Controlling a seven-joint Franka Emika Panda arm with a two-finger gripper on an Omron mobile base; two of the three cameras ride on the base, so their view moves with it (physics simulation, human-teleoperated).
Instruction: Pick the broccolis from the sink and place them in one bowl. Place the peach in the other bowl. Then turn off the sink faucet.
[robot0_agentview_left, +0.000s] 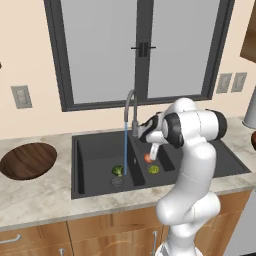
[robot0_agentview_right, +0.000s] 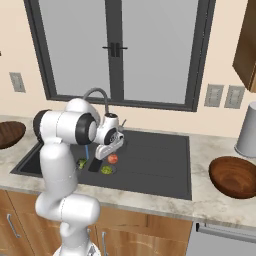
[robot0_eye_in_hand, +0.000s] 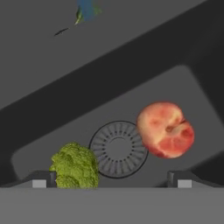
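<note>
Above the small right basin of the black sink my gripper hangs open and holds nothing. In the hand view its fingertips stand wide apart over the round drain. One broccoli lies at the drain's left and the peach at its right. The second broccoli sits in the larger left basin, beside the water stream that runs from the faucet. One wooden bowl rests on the left counter, the other bowl on the right counter.
A divider wall separates the two basins, with a flat drainboard to the right. A grey cylinder stands on the counter behind the right bowl. The window and wall rise close behind the faucet.
</note>
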